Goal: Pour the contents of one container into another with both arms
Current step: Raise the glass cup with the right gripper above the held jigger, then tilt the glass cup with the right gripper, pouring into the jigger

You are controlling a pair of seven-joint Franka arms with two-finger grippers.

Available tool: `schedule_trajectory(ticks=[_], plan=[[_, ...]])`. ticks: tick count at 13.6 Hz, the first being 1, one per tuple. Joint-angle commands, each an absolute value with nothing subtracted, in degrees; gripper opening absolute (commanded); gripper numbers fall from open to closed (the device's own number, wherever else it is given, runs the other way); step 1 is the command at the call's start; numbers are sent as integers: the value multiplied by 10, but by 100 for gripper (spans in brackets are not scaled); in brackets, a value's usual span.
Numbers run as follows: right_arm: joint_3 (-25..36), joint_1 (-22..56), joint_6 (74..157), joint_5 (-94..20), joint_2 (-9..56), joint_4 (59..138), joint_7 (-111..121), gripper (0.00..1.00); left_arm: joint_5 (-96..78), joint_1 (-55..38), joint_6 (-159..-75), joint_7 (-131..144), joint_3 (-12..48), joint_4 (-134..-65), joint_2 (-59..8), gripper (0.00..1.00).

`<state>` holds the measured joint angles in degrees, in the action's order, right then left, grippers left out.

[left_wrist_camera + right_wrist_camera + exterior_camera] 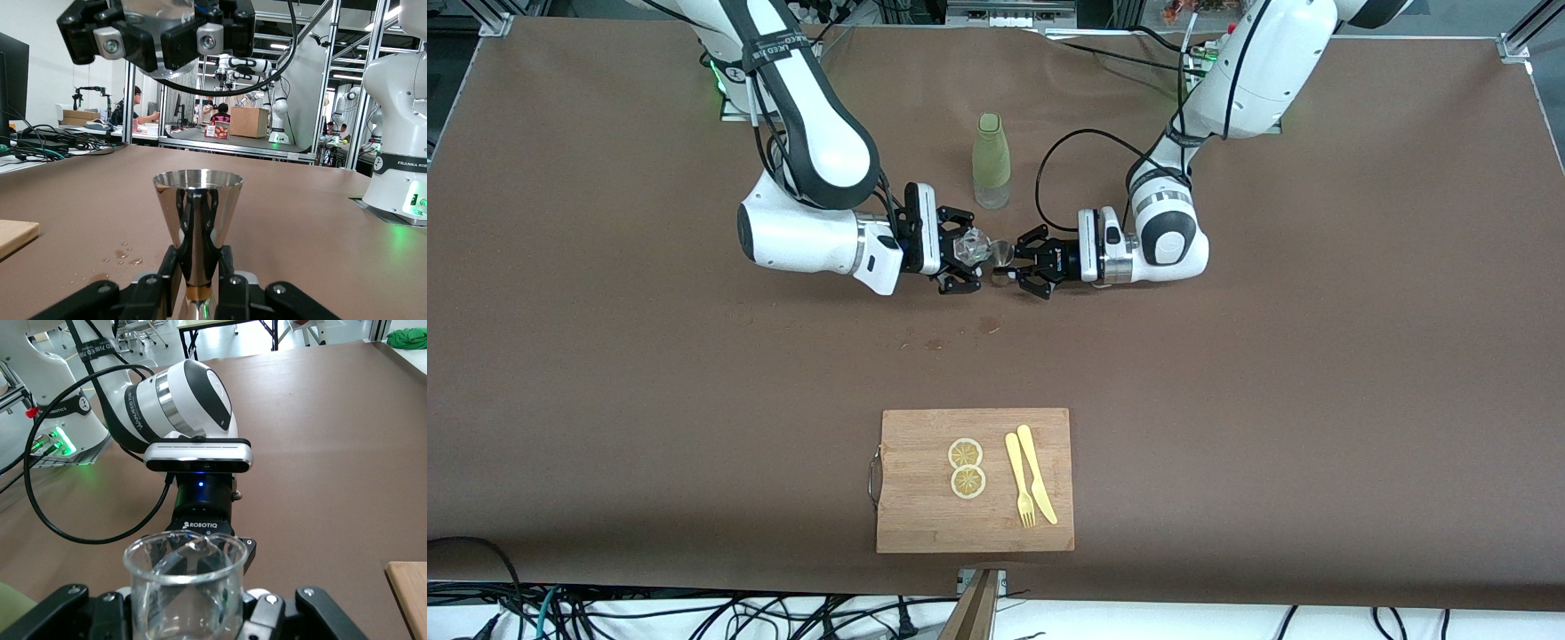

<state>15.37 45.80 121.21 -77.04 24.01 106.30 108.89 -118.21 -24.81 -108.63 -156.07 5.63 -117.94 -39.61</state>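
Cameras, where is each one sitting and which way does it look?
Front view: high across the table, facing both arms; right claw holds the glass, left claw holds the jigger.
Left wrist view: on the left arm, looking past its fingers at the jigger.
Right wrist view: on the right arm, looking over the glass.
Shared: both wrist views show the other arm's claw.

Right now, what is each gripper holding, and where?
Right gripper clamps the glass tumbler around its sides; left gripper pinches the steel jigger at its narrow waist.
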Motion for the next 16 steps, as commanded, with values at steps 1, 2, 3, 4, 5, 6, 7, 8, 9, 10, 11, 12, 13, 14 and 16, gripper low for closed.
schedule_trajectory(ticks=[1,2,3,4,5,6,7,8,9,10,11,12,13,14,16], plan=[[170,477,1222,-761,218,1084,1075,0,-1202,-255,-1090,-1608,54,-1172,-402,0],[170,477,1222,-759,218,1085,1075,0,-1202,-256,-1090,-1608,54,-1172,-403,0],[170,476,1222,-759,218,1089,1073,0,-1203,-256,-1090,-1608,55,-1172,-402,0],[170,475,1220,-759,217,1092,1068,0,-1204,-257,-1091,-1608,55,-1172,-402,0],[170,474,1217,-758,214,1097,1064,0,-1205,-257,-1091,-1606,55,-1170,-402,0],[170,474,1217,-757,212,1103,1063,0,-1204,-257,-1091,-1606,55,-1167,-402,0],[170,473,1217,-757,209,1104,1061,0,-1205,-257,-1091,-1606,55,-1168,-402,0],[168,473,1216,-757,209,1105,1056,0,-1205,-257,-1091,-1606,55,-1168,-402,0],[168,473,1216,-757,209,1106,1052,0,-1204,-257,-1091,-1606,55,-1167,-403,0],[166,473,1217,-757,209,1107,1047,0,-1204,-257,-1091,-1606,55,-1167,-402,0],[164,473,1217,-758,210,1106,1047,0,-1205,-257,-1091,-1606,55,-1167,-402,0],[163,473,1218,-760,209,1109,1047,0,-1204,-257,-1091,-1606,55,-1167,-402,0],[163,473,1216,-760,207,1109,1045,0,-1205,-257,-1092,-1606,55,-1167,-403,0],[162,473,1219,-761,205,1108,1042,0,-1205,-257,-1092,-1606,55,-1167,-402,0],[156,473,1221,-763,205,1107,1016,0,-1205,-258,-1094,-1608,55,-1165,-403,0]])
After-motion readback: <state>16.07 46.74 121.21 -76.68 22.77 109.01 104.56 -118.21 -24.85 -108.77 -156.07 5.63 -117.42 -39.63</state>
